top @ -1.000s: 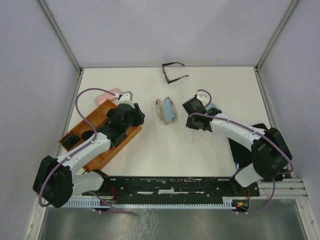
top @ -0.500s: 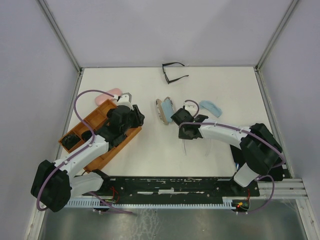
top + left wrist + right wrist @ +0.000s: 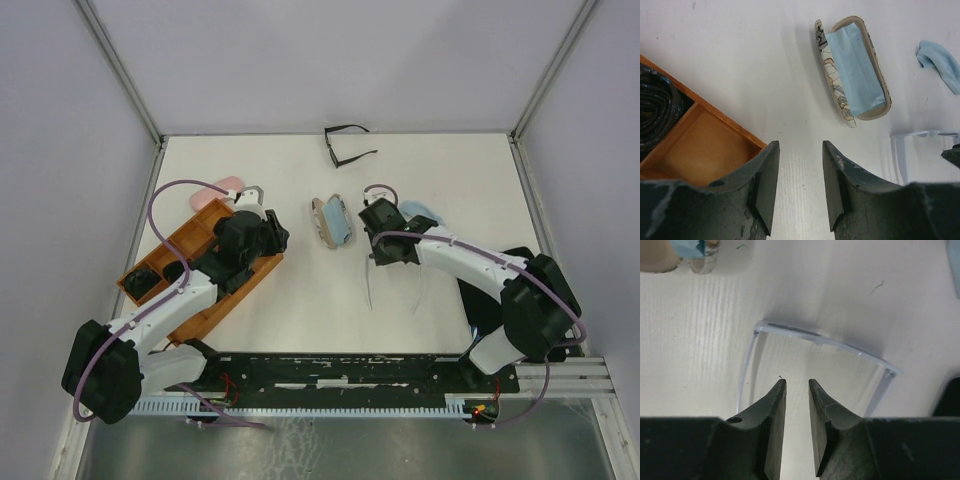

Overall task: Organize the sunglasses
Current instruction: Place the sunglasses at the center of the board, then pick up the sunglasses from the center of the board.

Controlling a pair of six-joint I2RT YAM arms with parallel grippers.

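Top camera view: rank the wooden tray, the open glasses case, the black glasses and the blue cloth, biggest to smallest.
1. wooden tray
2. black glasses and open case: these look about alike, so I can't rank them
3. blue cloth

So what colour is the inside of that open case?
The open case is beige inside, clearest in the left wrist view.

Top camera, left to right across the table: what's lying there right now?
Wooden tray → open patterned case → clear-framed glasses. The black glasses and blue cloth overlap these sideways, so I leave them out.
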